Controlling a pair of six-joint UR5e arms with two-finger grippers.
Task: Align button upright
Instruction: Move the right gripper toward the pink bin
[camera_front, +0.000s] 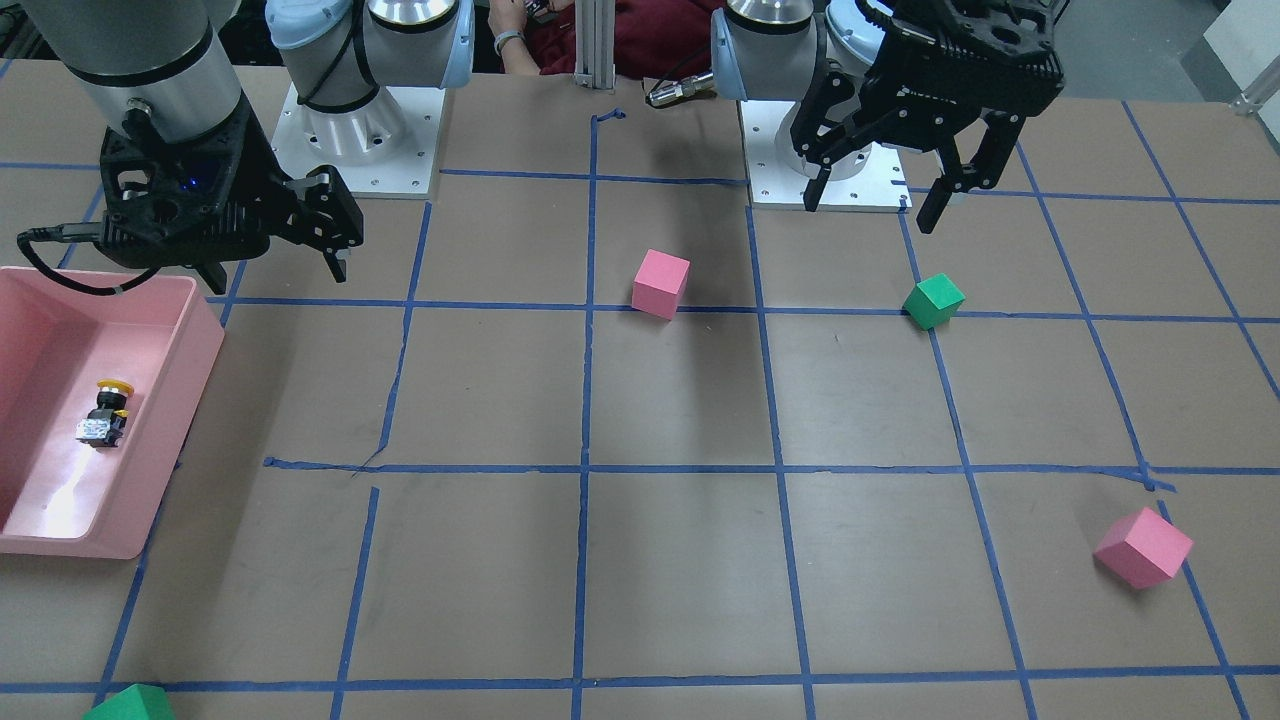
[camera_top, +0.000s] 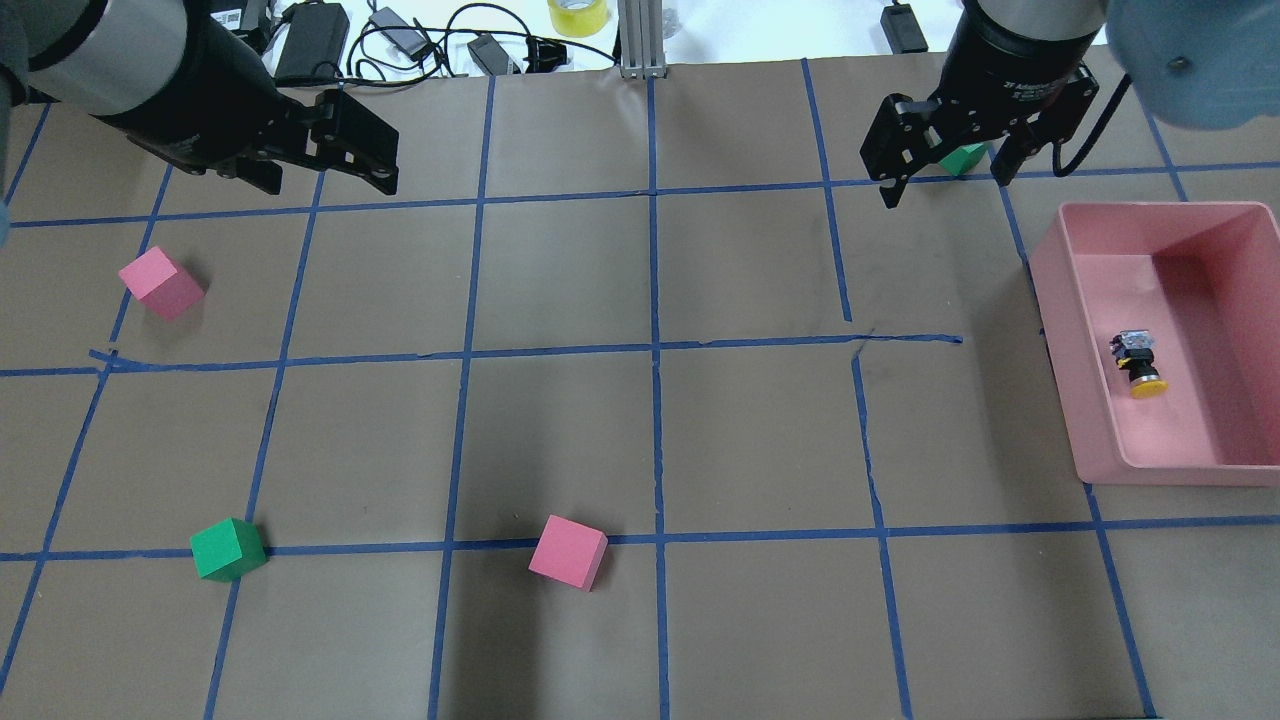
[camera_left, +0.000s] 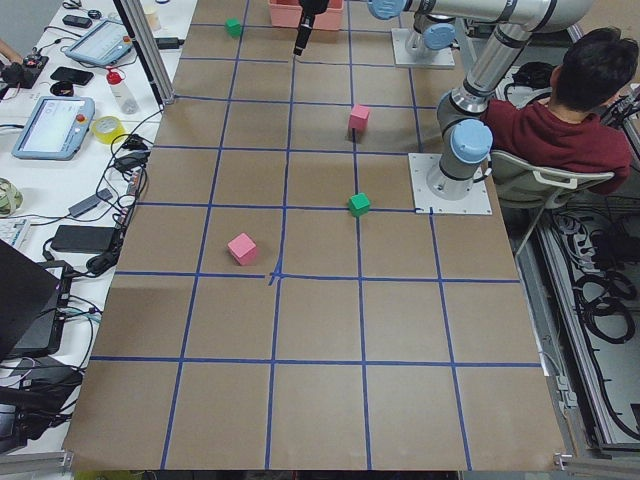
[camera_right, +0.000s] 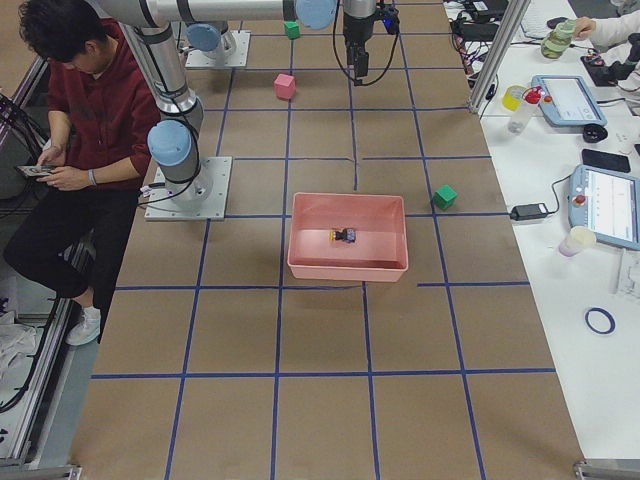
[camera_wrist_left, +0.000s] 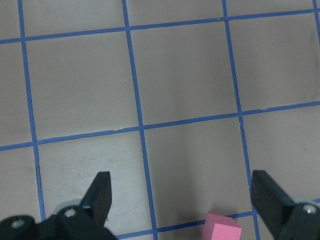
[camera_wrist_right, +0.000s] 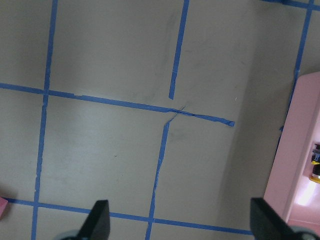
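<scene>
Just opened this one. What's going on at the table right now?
Nothing is being held yet. The button lies on its side on the floor of the pink bin, its yellow cap pointing toward the robot. The right gripper hovers open above the table near the bin's far corner. The left gripper hangs open over the other end. Neither touches anything, so setting the button upright has not begun.

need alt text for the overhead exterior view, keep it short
A yellow-capped button lies on its side inside a pink bin at the view's right edge. The right pincer hangs open near the bin, the left pincer open at far left. A pink cube and a green cube sit nearer the robot.
</scene>
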